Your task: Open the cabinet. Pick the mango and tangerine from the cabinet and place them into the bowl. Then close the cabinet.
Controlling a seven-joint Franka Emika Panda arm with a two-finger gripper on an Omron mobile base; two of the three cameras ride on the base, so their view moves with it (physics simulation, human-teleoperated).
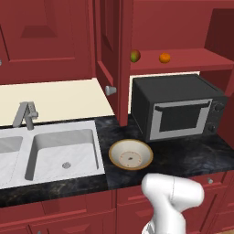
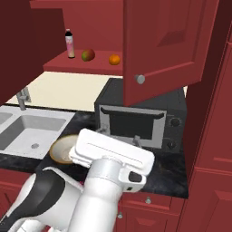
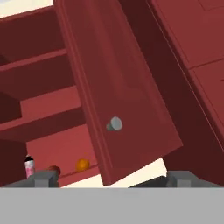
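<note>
My end effector, released and empty, faces the swung-open cabinet door; reaching past its edge for the mango beyond risks collision.

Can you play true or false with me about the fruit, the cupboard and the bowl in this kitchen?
1. The cabinet doors are open. True.
2. The mango is already in the bowl. False: it sits on the cabinet shelf, and the bowl holds no fruit.
3. The tangerine sits on the same shelf as the mango. True.
4. The gripper is holding the tangerine. False: its fingers are apart with nothing between them.
5. The bowl stands inside the sink. False: it is on the dark counter, between the sink and the microwave.
</note>
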